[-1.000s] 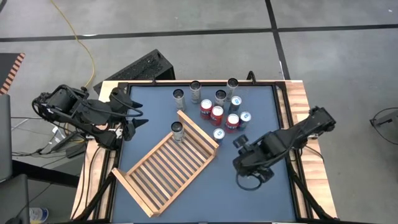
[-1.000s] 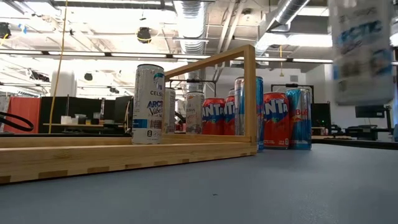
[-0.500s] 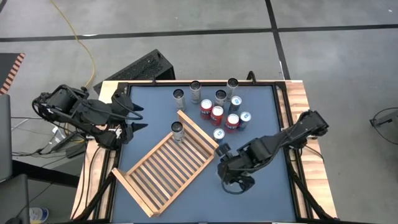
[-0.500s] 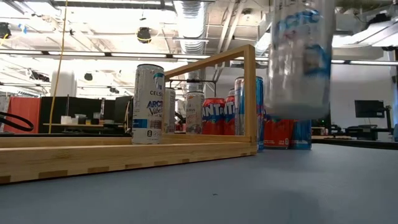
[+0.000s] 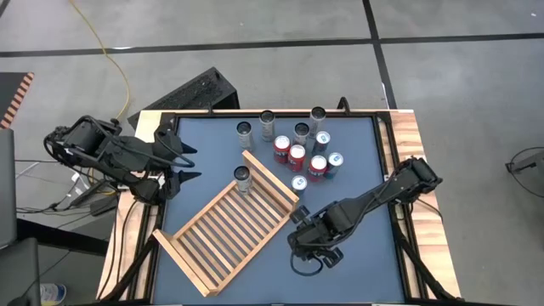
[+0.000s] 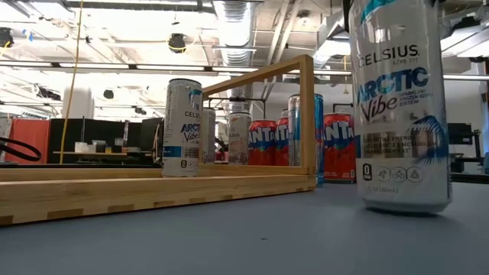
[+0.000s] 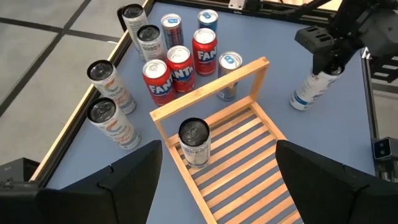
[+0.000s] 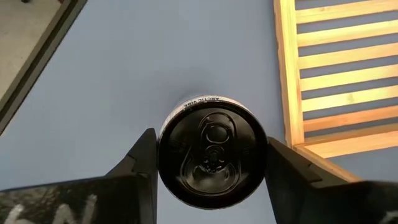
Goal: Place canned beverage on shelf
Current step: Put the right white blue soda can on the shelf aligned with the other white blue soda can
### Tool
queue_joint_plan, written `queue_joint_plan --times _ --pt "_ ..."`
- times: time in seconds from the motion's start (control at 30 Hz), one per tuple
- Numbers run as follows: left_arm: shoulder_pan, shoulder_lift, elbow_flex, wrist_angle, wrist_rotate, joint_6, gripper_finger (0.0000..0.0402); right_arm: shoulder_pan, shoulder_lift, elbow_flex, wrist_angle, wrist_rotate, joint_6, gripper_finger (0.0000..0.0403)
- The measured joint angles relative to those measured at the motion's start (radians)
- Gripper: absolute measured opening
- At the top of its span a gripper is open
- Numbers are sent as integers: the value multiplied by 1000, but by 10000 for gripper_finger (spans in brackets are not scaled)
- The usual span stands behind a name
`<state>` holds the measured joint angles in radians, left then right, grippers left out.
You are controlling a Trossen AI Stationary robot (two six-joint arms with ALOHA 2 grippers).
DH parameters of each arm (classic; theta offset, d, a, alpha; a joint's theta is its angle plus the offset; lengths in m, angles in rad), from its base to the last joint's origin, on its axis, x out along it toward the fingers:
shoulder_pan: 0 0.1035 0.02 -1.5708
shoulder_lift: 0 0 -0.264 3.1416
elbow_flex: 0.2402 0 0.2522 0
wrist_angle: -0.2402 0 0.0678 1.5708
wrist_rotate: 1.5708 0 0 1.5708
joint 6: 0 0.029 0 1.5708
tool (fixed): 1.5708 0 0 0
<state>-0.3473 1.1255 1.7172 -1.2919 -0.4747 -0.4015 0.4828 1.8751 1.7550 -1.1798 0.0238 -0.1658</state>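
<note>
Step in hand: transport of one can toward the shelf [image 5: 228, 229]. The right gripper [image 5: 308, 242] holds a white Celsius can [image 6: 396, 107] upright from above, jaws closed on either side of its top, as the right wrist view shows [image 8: 212, 151]. In the low view the can's base sits at or just above the tabletop [image 5: 357, 255]; contact cannot be told. It is just beside the shelf's near-right edge, outside the frame [image 8: 287, 74].

Shelf lies flat at an angle on the tabletop. One silver can [image 5: 242, 178] already stands on the slats at the far corner. The remaining cans [image 5: 297, 156], red, blue and silver, stand clustered beyond the shelf.

Left gripper [image 5: 183, 160] waits over the table's left edge, jaws spread wide, nothing between them.

Judgement: placement not yet done. The next move calls for lifting the can clear of the raised frame, carrying it over the slats, and lowering it upright, well apart from the can already placed. Risk: clipping the frame rail and tipping the can.
</note>
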Motion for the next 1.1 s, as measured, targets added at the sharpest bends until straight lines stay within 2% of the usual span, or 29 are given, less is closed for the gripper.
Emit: queue_joint_plan --times 0.23,0.5,0.9,1.1 --pt "0 0 0 0 2 9 303 0 -2 0 9 1 5 211" --pt "0 0 0 0 2 8 303 -8 -4 1 13 1 161 264" --pt "0 0 0 3 2 16 303 -10 -4 1 10 0 221 320" --pt "0 0 0 3 2 16 303 -19 -4 18 7 -83 333 341"
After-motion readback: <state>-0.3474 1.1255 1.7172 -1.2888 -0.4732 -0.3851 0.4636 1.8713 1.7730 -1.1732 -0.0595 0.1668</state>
